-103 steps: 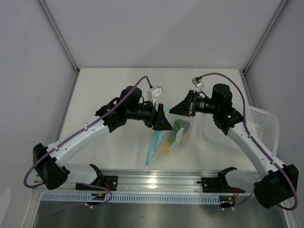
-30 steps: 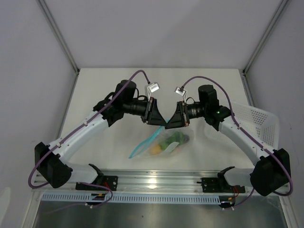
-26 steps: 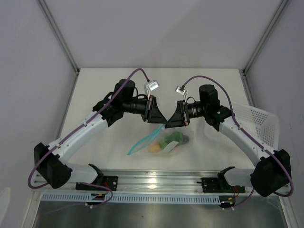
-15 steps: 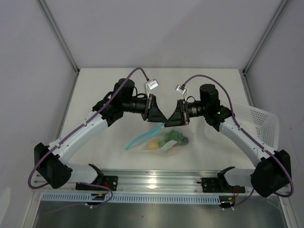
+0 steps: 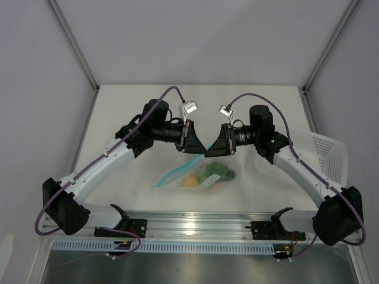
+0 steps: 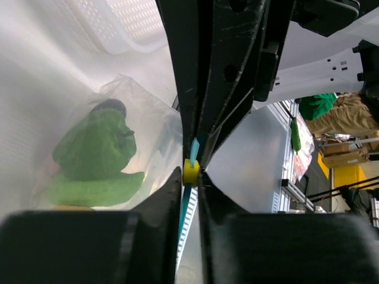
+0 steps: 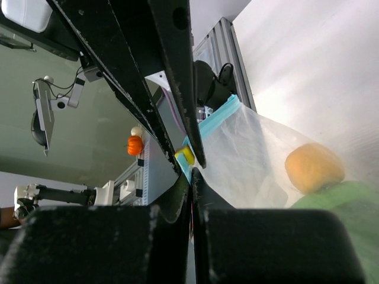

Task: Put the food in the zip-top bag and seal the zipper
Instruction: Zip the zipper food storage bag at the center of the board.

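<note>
The clear zip-top bag (image 5: 204,176) hangs between my two grippers above the table. The food shows inside it: a dark-green piece (image 6: 98,142), a flat light-green oval (image 6: 95,188) and a yellow-orange piece (image 7: 314,167). The teal zipper (image 5: 177,173) slants down to the left from the grippers. My left gripper (image 6: 190,177) is shut on the zipper at its small yellow slider (image 6: 190,171). My right gripper (image 7: 190,180) is shut on the bag's mouth edge right beside the slider (image 7: 185,155). In the top view the left gripper (image 5: 202,150) and right gripper (image 5: 211,152) meet tip to tip.
A white perforated basket (image 5: 325,157) stands at the table's right edge, behind my right forearm. The aluminium rail (image 5: 195,228) with both arm bases runs along the near edge. White walls close in the table at the back and sides.
My left gripper has narrowed onto the zipper's slider. The bag has swung a little left and its loose zipper end now trails further left. Both arms hold nearly the same place.
</note>
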You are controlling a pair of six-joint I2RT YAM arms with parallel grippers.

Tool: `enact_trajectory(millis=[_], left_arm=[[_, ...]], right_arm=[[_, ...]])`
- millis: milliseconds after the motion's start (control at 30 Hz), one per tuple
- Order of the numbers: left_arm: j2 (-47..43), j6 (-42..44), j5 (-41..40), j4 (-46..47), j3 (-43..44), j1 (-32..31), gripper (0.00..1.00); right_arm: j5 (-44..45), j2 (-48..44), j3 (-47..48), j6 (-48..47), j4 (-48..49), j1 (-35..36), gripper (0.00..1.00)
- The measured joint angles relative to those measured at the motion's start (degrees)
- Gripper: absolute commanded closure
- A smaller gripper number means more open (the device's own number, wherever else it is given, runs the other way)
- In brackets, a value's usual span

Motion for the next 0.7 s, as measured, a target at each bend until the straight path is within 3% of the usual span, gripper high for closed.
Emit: enact_trajectory(millis=[100, 367, 700], left_arm=[[0.0, 0.0, -0.1, 0.0, 0.0, 0.0, 0.99], [0.0, 0.1, 0.0, -0.1, 0.0, 0.1, 0.99], [0.1, 2.3, 0.0, -1.8, 1.4, 0.5, 0.99]], right_arm=[[0.7, 0.0, -0.1, 0.0, 0.0, 0.0, 1.0], [1.4, -0.3, -0.8, 1.3, 1.4, 0.0, 1.0], [4.4, -1.1, -3.7, 11.5, 10.1, -0.3, 1.0]])
